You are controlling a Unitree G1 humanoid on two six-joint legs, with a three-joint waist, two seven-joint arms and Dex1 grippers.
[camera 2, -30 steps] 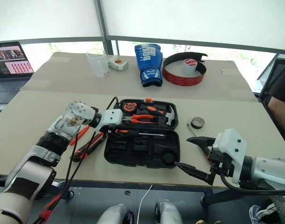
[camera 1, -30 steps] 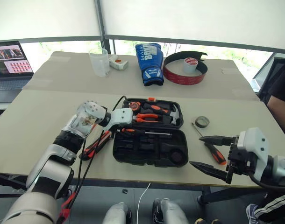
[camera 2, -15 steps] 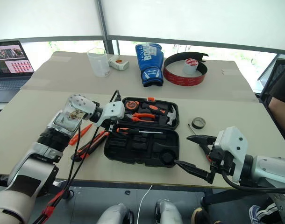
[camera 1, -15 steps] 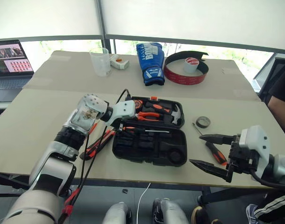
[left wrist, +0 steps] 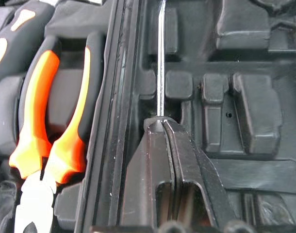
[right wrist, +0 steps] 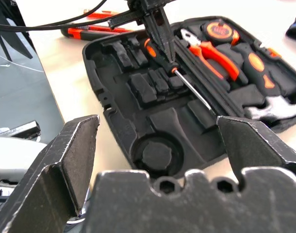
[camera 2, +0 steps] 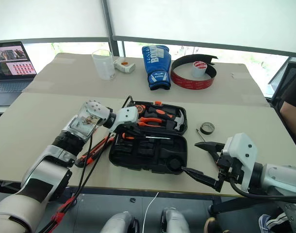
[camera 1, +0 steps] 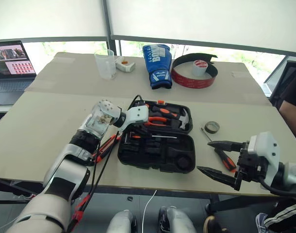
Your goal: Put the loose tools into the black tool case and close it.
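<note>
The left wrist view shows the left fingers (left wrist: 168,145) clenched over a screwdriver (left wrist: 160,63) in the tool case (camera 1: 138,158); right fingers (camera 1: 224,151) released over the table (camera 1: 36,131) edge.

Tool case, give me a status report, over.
Left tool shut, pressing a screwdriver into the open tool case. Right tool open, off the case's right. Another screwdriver and small tape roll loose on the table.
</note>
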